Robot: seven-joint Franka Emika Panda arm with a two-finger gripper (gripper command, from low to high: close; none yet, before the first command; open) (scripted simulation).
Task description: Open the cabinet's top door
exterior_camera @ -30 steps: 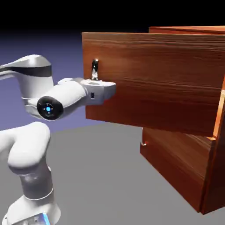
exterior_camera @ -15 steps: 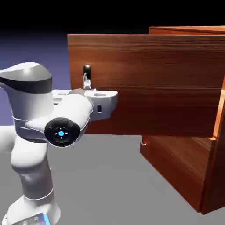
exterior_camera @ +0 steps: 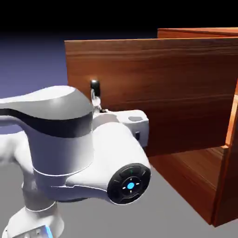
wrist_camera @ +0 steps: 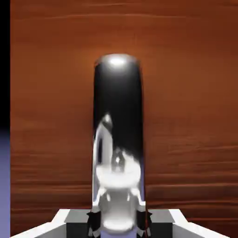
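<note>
In the exterior view, shows the cabinet (exterior_camera: 228, 186) at the right, with the door (exterior_camera: 139, 69) swung well out from its front. Can follow the door from the cabinet at the exterior view's right to its free edge at the left, with a gap opened behind it and a bright strip of wood beside its right end. Shows the lower panel (exterior_camera: 190, 186) below the door, partly covered by the door and by the white arm (exterior_camera: 60, 148). Also shows the grey desk (exterior_camera: 172, 221) under it all, and the handle (exterior_camera: 95, 90) upright near the door's free edge, with the pincer (exterior_camera: 100, 110) at its lower end. Cannot make out both fingertips here, with the arm's hand so close in front.

In the hand view, shows what the exterior view hides: both fingertips (wrist_camera: 79, 223) at the bottom, pressed against the handle from either side. Can call the pincer closed on the handle, as narrow as the handle's width allows. Shows the handle large in the middle, black above and shiny silver below, against the door's reddish-brown grain. Gives only a narrow black and blue-violet strip past the door's edge at the left, with nothing of the cabinet's body or the lower panel.
</note>
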